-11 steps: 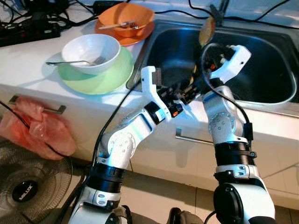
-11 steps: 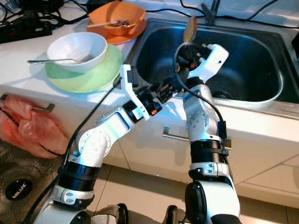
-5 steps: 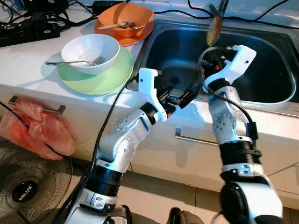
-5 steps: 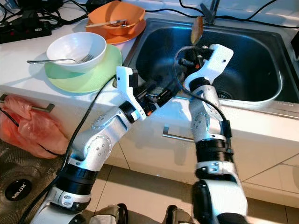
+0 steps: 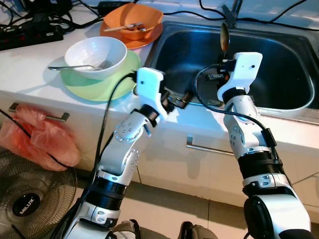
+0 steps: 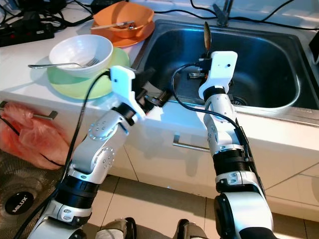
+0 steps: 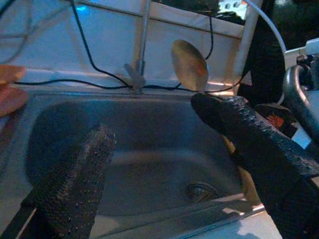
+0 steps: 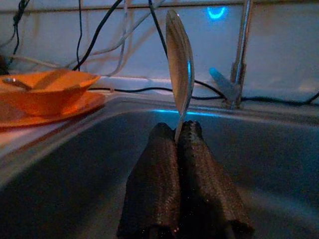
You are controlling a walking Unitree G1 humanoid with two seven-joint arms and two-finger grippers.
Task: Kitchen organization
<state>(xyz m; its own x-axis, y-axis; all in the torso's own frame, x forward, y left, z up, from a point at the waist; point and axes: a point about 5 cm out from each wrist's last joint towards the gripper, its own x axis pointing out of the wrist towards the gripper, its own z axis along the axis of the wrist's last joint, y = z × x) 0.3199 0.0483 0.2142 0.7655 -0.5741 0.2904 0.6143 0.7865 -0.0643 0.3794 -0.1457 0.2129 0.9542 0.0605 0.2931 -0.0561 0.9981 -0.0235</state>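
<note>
Right hand [image 8: 178,130]: fingers pressed together on the handle of a metal spoon [image 8: 180,69], held upright with bowl uppermost, above the steel sink [image 5: 284,74].

Left hand [image 7: 154,149]: fingers apart, holding nothing, poised at the sink's near rim and pointing into the basin.

Handling judgement: the spoon is light, rigid and not fragile, but polished metal is slick against my pads. My grip sits high on the handle, at the neck, so the bowl stands just above the pinch but could pivot or slip if I swing quickly. A hold near the neck is steadier; flat faces of the handle against the pads look right.

On the table beside the sink: white bowl [image 5: 96,56] with a fork [image 5: 79,66], resting on a green plate [image 5: 107,79]; orange bowl [image 5: 133,21] on an orange plate behind it. Those are heavier, breakable, best taken by the rim.
</note>
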